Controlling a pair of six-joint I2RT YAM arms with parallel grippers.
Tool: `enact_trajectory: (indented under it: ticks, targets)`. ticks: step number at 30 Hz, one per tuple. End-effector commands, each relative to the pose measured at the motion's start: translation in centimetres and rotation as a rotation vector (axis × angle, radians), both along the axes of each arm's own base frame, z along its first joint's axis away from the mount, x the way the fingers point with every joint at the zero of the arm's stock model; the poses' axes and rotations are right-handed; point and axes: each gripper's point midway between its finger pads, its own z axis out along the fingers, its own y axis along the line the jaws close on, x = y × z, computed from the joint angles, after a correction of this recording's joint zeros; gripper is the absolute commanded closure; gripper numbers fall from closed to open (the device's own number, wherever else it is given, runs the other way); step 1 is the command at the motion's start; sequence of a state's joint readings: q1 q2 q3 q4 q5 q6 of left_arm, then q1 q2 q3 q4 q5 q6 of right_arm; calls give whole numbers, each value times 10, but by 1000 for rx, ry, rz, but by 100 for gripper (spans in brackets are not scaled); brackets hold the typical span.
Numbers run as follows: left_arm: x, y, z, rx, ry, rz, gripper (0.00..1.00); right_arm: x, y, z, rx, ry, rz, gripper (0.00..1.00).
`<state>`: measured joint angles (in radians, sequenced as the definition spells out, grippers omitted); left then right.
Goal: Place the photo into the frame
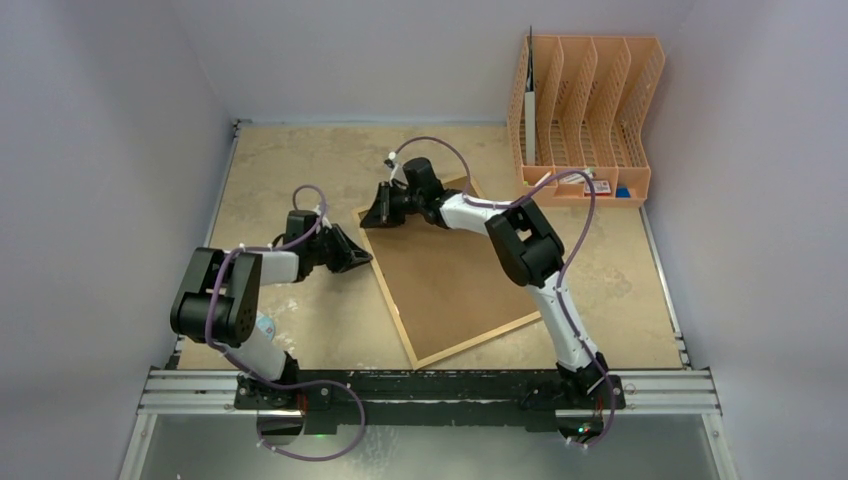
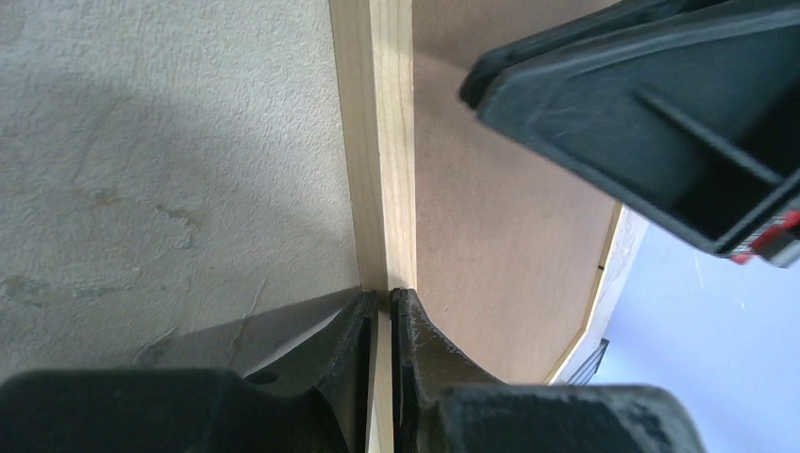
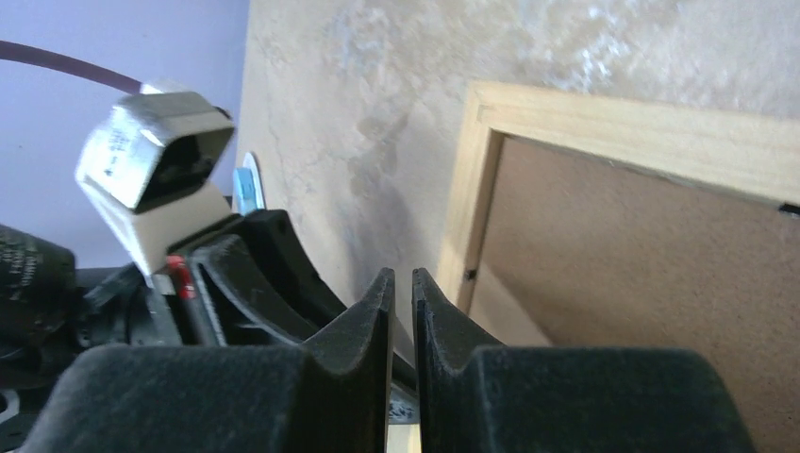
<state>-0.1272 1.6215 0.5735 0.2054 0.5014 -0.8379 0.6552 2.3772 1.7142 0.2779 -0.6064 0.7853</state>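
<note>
Lying brown back up across the middle of the table (image 1: 300, 160), the frame (image 1: 450, 280) is turned on a slant, one corner toward the near edge.

Left gripper (image 1: 358, 258): at the frame's left side, partway along. Its wrist view shows both fingers closed on the pale wood edge, one on the table side and one on the board side, with the strip running straight away between them.

Right gripper (image 1: 372, 213): at the frame's leftmost corner, near the left gripper but apart from it. Its wrist view shows the jaws drawn almost together. There is a thin slit at the tips and a sliver of pale wood deeper in, but it is still closing above the edge just short of the corner.

Only the overhead view takes in the whole frame and the orange file rack (image 1: 585, 110) at the far right corner. Only the left wrist view shows the grip.
</note>
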Motion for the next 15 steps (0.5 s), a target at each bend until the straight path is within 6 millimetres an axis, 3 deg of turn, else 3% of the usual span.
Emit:
enact_trajectory:
  ticks: [1,15]
  targets:
    - [-84,24,-62,165,343,3,90,-10,2,5,7,30,55,86]
    - [-86,27,-71,197,376,-21,90,-2,5,-34,-32,57,42,95]
